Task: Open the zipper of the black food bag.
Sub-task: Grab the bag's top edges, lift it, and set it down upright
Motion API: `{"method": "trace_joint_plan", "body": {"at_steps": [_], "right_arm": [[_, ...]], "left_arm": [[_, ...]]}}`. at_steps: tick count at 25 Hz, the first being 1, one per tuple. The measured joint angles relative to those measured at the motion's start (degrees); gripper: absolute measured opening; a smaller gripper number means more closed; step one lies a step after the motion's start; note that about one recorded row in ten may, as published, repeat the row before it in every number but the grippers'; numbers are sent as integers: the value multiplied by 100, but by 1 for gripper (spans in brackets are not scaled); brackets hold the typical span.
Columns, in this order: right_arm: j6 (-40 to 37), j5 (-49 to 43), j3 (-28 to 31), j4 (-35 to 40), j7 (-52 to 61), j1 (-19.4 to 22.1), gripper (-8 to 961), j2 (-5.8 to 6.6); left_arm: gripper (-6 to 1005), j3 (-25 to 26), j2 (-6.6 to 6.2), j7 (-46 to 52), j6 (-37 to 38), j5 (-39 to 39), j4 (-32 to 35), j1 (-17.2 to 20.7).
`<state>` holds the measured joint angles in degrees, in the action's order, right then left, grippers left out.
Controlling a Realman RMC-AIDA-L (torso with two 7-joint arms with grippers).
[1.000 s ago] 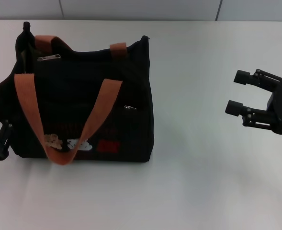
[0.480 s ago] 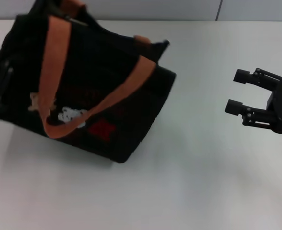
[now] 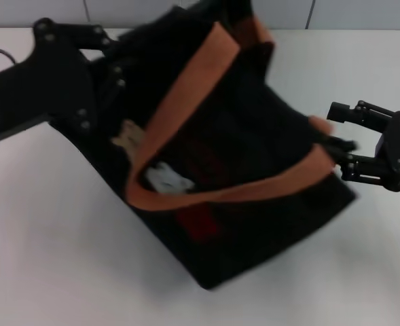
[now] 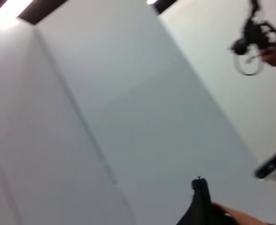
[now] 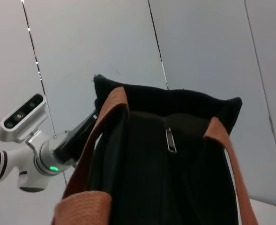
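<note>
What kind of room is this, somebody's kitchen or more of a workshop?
Probably a robot test lab, not a kitchen: a bare white table, plain pale wall panels, and two black robot grippers, left and right, handling one black food bag.

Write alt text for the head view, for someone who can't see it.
The black food bag is tilted, its top end swung toward the right gripper, whose fingers are spread near an orange-brown handle. The left gripper is at the bag's other end, its fingers hidden against the fabric, above a white table.
</note>
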<state>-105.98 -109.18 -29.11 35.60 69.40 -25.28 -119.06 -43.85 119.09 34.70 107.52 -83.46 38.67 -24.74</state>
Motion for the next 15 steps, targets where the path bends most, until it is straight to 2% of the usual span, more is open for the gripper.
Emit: {"method": "trace_joint_plan", "body": {"at_steps": [2,5,11,15], "right_arm": [[-24,31,19,0,205,0,785,8],[-58,9,-46,7,371,-33,785,17],[395,-616,-894,58,672,-283,783,11],[716,-735,-1362,57,870,-413,513,-2]], "left_arm": [[99,-258,5,-371,62,18,-76,5],[99,-375,8,-592,145,84,-177,30],[98,-559,6,-842,301,299,-315,89],[99,-634,7,-876,361,315,-319,79]]}}
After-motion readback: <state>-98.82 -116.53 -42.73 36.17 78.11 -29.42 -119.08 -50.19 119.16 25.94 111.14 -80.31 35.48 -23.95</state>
